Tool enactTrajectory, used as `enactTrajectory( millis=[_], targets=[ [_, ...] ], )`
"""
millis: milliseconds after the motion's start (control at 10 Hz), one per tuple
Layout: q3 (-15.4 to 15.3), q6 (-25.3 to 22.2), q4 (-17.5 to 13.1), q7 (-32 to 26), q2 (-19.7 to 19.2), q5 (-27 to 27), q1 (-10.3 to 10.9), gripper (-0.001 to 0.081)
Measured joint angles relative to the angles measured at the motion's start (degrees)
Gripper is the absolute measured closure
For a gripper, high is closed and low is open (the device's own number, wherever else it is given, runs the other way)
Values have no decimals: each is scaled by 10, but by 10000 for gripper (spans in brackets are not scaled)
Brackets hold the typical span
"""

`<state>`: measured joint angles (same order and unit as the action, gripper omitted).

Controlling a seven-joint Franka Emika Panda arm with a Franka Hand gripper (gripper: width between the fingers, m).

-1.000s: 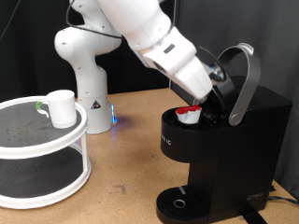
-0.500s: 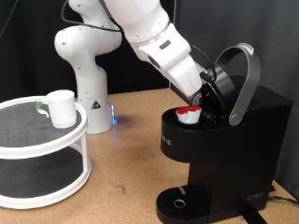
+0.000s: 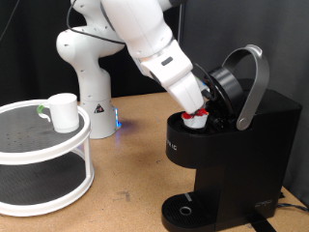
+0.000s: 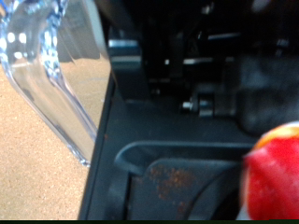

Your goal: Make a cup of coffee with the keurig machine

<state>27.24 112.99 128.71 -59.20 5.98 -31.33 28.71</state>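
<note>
— One pod (image 3: 197,119), red and white, sits in the brew chamber of the keurig (image 3: 227,155), whose lid (image 3: 243,82) stands raised. I have the gripper (image 3: 201,104) right down over the pod, at the mouth of the chamber.

— Is the claw gripping it?

— I cannot tell. From the exterior view the fingertips are lost against the black housing, and the wrist view shows no fingers at all, so open or closed is a guess I won't make.

— How do I handle this step well?

— As I judge it, the pod has to sit square and fully down in its holder, so I'd keep any motion slow and vertical, and mind the raised lid, which hangs close beside the wrist. A tilted pod would likely foul the lid when it closes.

— And the cup?

— On the top tier of the white round rack (image 3: 58,143), at the exterior view's left, well apart from the machine. The cup (image 3: 63,111) stands upright; the drip tray (image 3: 186,210) is bare.

— What does each camera give me?

— Only the exterior view shows cup, rack and the whole arm. The wrist view gives the close-up: a blurred red edge of the pod (image 4: 277,177), the dark chamber wall (image 4: 177,93), and a clear plastic part (image 4: 56,65) beside the machine, probably its water tank.
</note>
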Motion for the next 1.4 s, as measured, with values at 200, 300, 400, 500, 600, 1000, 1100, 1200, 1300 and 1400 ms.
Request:
enactTrajectory(
  millis=[200,300,400,500,600,1000,1100,1200,1300,1400],
  targets=[
    [-2,16,11,0,-1,0,0,0],
    [-2,20,13,0,-1,0,0,0],
    [-2,21,16,0,-1,0,0,0],
    [-3,23,19,0,-1,0,0,0],
    [-3,24,20,0,-1,0,1,0],
    [-6,28,23,0,-1,-1,1,0],
    [-7,29,23,0,-1,-2,1,0],
    [-7,30,23,-3,-1,-6,1,0],
    [-7,31,23,-11,-1,-15,1,0],
    [-7,31,23,-26,1,-30,1,0]
  ],
)
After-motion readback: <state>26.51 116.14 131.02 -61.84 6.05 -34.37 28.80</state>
